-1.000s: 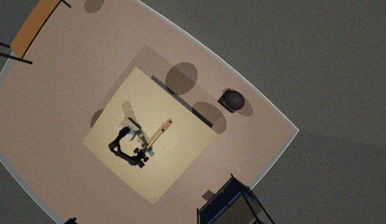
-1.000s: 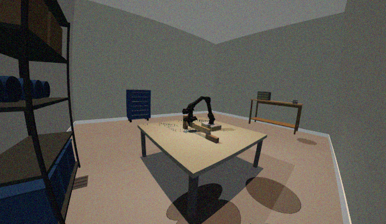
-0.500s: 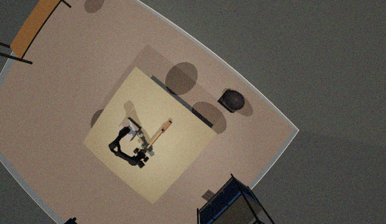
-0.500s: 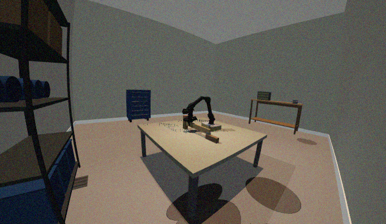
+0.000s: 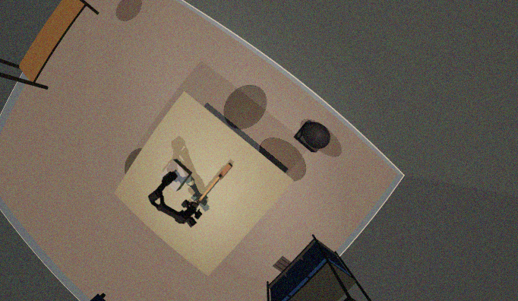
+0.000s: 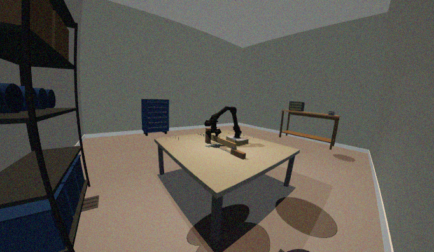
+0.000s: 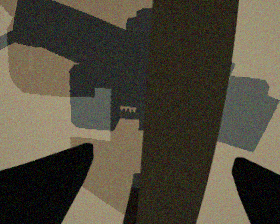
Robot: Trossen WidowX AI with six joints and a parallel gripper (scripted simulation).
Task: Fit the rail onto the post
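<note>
Item: bed rail [image 7: 191, 103], long dark wooden bar running top to bottom through the centre of the wrist frame; in the exterior view it lies from the post [image 6: 208, 136] at centre frame down-right to the footboard block [image 6: 238, 154] on the counter [image 6: 196, 165]. Claw [image 7: 164, 199]: released, fingers spread wide to the lower corners, gripping nothing. Pegs and holes: hidden, so you cannot confirm full seating. Risks: your fingers flank the rail closely, so a sideways or tilted withdrawal could nudge it off the pegs or out of the bracket; if seated only partway, it may sag or slip back. Lift straight away from the rail.
</note>
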